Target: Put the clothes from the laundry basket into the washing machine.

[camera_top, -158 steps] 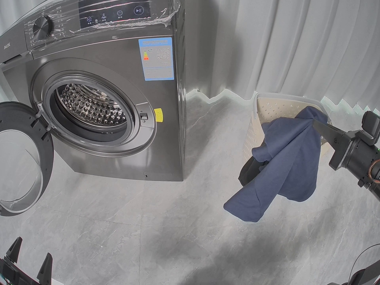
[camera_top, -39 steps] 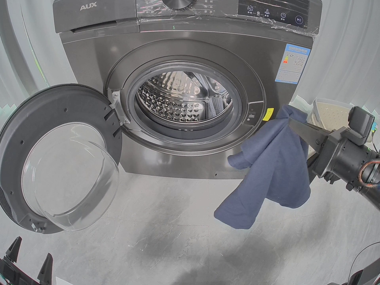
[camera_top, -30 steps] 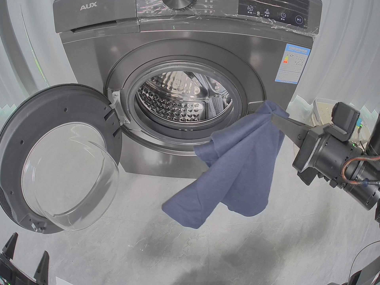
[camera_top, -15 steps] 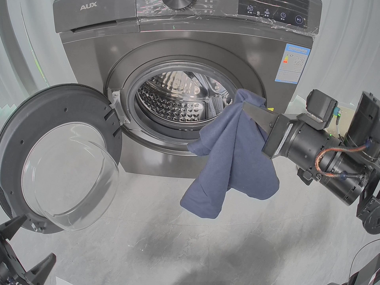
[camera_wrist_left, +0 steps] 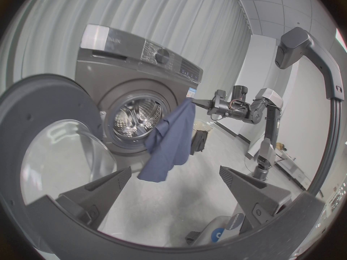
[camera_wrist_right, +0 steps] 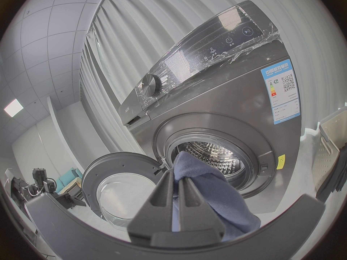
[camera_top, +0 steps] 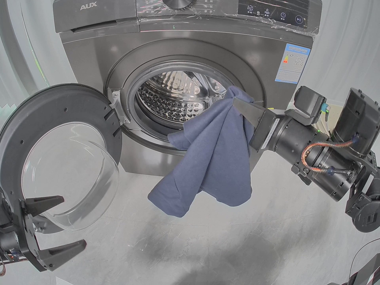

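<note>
A blue garment [camera_top: 209, 155] hangs from my right gripper [camera_top: 237, 101], which is shut on its top corner just in front of the right rim of the washing machine's [camera_top: 99, 52] open drum [camera_top: 178, 95]. The cloth drapes down past the drum's lower rim toward the floor. It also shows as the blue garment [camera_wrist_right: 213, 192] pinched in the right gripper [camera_wrist_right: 177, 185], and as the blue garment [camera_wrist_left: 171, 141] farther off. My left gripper [camera_top: 53, 226] stands open low at the left, in front of the swung-open door [camera_top: 59, 155]. The laundry basket [camera_wrist_right: 330, 145] stands right of the machine with dark clothes [camera_wrist_right: 338, 177] over its edge.
The round door with its glass bowl hangs open to the left of the drum. White curtains [camera_top: 348, 52] hang behind the machine. The grey tiled floor [camera_top: 237, 242] lies in front. The basket [camera_wrist_left: 200, 127] with dark clothes shows beyond the garment in the left wrist view.
The camera swung from the basket to face the machine. My right gripper carried the blue garment left, up to the drum's opening. My left gripper rose into view at the lower left.
</note>
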Tool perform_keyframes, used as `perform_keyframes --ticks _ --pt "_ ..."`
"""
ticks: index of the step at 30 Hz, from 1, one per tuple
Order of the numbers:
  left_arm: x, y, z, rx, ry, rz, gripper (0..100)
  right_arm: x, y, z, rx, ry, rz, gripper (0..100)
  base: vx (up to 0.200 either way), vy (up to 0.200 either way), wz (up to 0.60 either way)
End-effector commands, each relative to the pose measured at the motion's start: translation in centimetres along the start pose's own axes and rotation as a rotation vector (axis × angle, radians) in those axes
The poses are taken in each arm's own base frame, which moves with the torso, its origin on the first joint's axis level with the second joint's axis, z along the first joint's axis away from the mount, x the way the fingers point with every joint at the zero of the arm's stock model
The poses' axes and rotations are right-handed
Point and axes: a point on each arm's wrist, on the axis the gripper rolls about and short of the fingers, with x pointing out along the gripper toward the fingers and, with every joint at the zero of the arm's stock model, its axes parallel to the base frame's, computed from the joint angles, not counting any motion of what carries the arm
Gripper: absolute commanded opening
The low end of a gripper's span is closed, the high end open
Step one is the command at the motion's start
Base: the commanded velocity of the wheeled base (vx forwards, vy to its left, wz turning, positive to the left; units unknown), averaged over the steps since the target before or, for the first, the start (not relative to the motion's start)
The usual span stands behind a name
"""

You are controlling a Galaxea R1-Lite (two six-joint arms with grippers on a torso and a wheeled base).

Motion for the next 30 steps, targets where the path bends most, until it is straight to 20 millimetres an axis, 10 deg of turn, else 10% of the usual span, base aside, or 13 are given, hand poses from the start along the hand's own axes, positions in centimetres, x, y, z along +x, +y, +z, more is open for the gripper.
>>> perform_keyframes --ticks 1,30 --pt "2.5 0.9 0.0 -0.047 0.090 -0.059 100 0.4 0.0 0.2 0.003 -0.012 0.001 0 0.000 0.000 0.00" --pt "14.0 3.5 0.5 -0.144 0.193 -0.131 100 0.5 0.2 0.1 0.009 -0.040 0.021 0 0.000 0.000 0.00"
